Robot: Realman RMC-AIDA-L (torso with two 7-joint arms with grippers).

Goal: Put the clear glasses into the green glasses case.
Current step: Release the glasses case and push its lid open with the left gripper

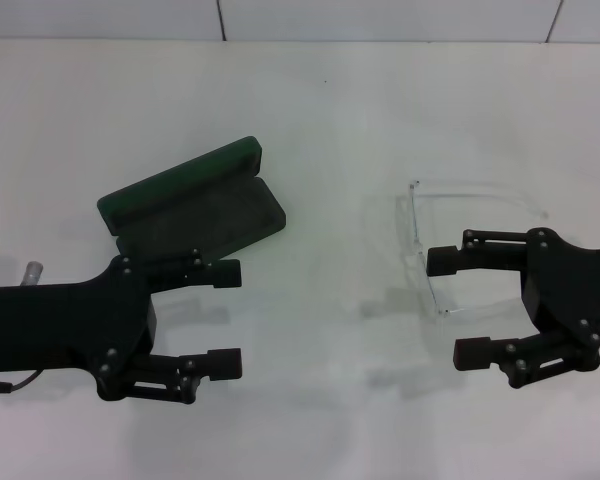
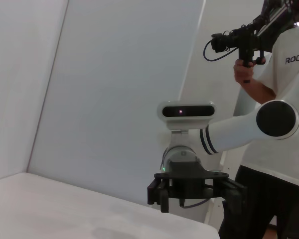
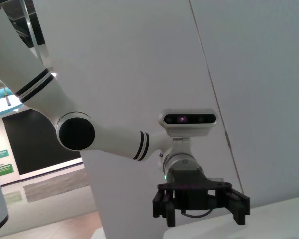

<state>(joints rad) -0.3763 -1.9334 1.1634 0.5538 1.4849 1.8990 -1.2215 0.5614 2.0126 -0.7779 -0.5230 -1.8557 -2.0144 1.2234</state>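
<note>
The green glasses case (image 1: pixel 180 182) lies open on the white table, left of centre, lid tilted up at the back and dark lining showing. The clear glasses (image 1: pixel 417 235) rest on the table to the right, a faint transparent outline. My right gripper (image 1: pixel 454 306) is open high above the glasses. Its far finger crosses their outline in the head view and its near finger appears just past their near arm. My left gripper (image 1: pixel 227 317) is open and empty just in front of the case, its far finger well above the case's near edge.
The left wrist view looks across at the right arm's gripper (image 2: pixel 192 191), with a person (image 2: pixel 269 99) holding a camera rig behind it. The right wrist view shows the left arm's gripper (image 3: pixel 199 201). White wall panels stand behind the table (image 1: pixel 310 110).
</note>
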